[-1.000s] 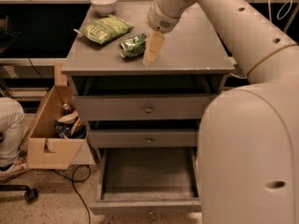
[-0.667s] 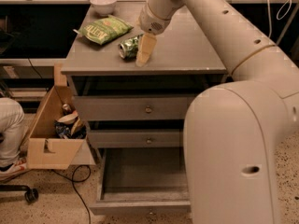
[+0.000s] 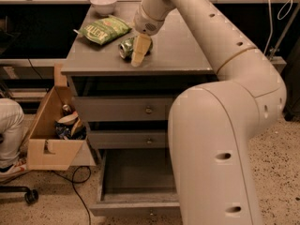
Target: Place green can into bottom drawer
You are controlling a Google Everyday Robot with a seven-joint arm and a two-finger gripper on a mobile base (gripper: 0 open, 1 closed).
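Observation:
The green can [image 3: 126,47] lies on its side on the grey cabinet top [image 3: 178,50], silver end toward the left. My gripper [image 3: 139,51] hangs from the white arm and reaches down right at the can, its cream finger [image 3: 140,50] covering the can's right part. The bottom drawer [image 3: 136,184] is pulled open below, and the part of it that shows holds nothing; its right side is hidden behind my arm.
A green chip bag [image 3: 104,29] and a white bowl [image 3: 104,3] sit on the cabinet top behind the can. Two shut drawers [image 3: 126,109] are above the open one. A cardboard box [image 3: 49,125] with clutter stands at the left, beside a person's leg [image 3: 9,130].
My arm has swung left and the gripper has moved from the can's right side to over the can. The view has not shifted, and less of my arm fills the right side.

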